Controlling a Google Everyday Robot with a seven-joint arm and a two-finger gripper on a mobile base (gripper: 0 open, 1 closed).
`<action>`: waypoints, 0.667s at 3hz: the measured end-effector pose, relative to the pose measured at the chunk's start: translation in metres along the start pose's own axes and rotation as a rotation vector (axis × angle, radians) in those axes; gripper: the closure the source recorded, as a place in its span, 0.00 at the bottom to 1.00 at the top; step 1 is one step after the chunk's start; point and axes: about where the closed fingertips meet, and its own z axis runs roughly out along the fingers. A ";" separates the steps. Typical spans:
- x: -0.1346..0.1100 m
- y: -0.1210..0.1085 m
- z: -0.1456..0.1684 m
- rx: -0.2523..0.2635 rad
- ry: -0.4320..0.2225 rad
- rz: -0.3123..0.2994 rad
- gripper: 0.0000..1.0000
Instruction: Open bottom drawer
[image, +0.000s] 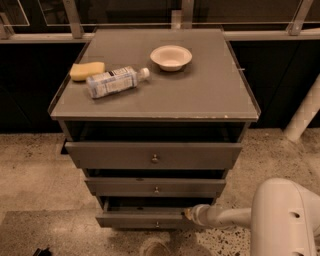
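The grey metal cabinet (155, 100) has three drawers, all standing slightly out. The bottom drawer (140, 219) is the lowest one, a slim flat front with a tiny round knob (157, 224) at its centre, and a dark gap shows above it. My gripper (186, 214) is on the end of the white arm (225, 216) that reaches in from the lower right. It sits at the top edge of the bottom drawer front, right of the knob. The middle drawer (156, 187) and the top drawer (154, 156) lie above it.
On the cabinet top lie a yellow sponge (87, 70), a plastic water bottle (114, 82) on its side and a white bowl (171, 57). A railing runs behind the cabinet. A white post (304, 116) stands to the right. My white arm housing (285, 220) fills the lower right. The floor is speckled.
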 end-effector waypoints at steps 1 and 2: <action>-0.001 0.000 -0.001 0.000 0.000 0.000 1.00; 0.006 0.001 -0.002 -0.016 0.028 0.004 1.00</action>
